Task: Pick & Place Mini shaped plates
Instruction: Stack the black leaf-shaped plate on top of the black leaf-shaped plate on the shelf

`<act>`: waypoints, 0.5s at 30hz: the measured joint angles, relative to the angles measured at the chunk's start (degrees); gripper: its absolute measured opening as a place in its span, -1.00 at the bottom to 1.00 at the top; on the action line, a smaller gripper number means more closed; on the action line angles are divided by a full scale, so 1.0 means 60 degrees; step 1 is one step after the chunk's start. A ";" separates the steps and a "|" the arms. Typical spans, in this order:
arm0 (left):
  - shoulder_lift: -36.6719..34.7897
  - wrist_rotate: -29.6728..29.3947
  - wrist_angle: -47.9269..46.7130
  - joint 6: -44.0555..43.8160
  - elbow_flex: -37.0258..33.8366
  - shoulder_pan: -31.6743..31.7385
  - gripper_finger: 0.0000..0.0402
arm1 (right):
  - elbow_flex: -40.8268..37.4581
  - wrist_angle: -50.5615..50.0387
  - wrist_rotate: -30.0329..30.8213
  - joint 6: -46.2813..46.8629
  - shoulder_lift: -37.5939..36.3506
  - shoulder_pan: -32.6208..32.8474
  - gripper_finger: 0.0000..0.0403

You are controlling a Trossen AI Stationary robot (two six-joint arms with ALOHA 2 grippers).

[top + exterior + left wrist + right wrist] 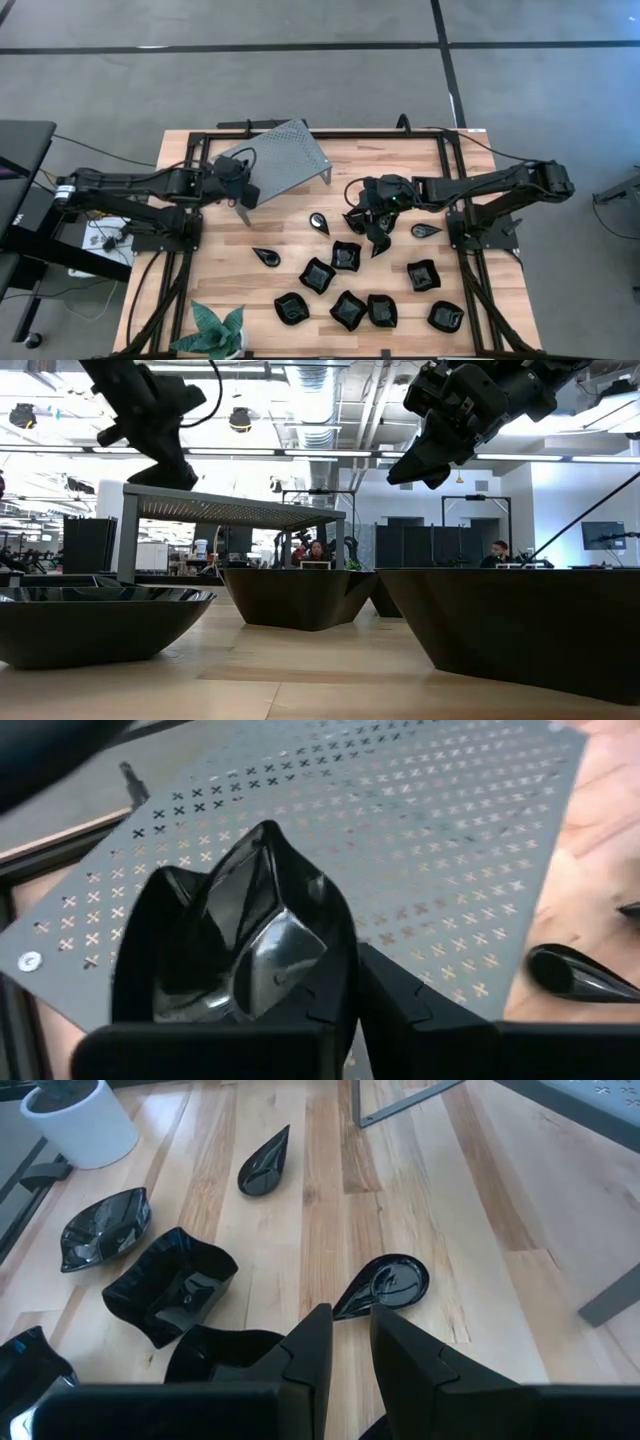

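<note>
Left wrist view: left gripper [345, 1020] jaws clamp squarish plate [240, 935] over perforated stand [420, 840]; right jaws unclear.

Teardrop plates [319, 221]: four, all lying on the table, the others at [266, 256] and [426, 230].
Squarish and roundish plates [346, 256]: seven counted lying on the table.
Held plate [240, 950]: one, in the left gripper [245, 192].
Perforated metal stand [285, 155]: one.
Potted plant [218, 330]: one.
Robot arms: two, one gripper each.
People [317, 550]: two, seated in the room behind, the second at [499, 550].
</note>
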 joint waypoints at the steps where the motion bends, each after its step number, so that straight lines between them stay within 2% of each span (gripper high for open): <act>1: 0.0103 0.0003 -0.0007 -0.0014 0.0000 0.0056 -0.86 | 0.0000 0.0000 0.0000 -0.0002 0.0000 0.0000 -0.67; 10: 0.0526 0.0011 0.0128 -0.0020 -0.0004 0.0391 -0.61 | 0.0000 0.0001 0.0000 -0.0004 0.0000 0.0007 -0.67; 15: 0.0297 0.0290 0.0434 0.0040 0.0264 0.0351 -0.57 | 0.0000 0.0007 0.0000 -0.0004 0.0000 0.0004 -0.67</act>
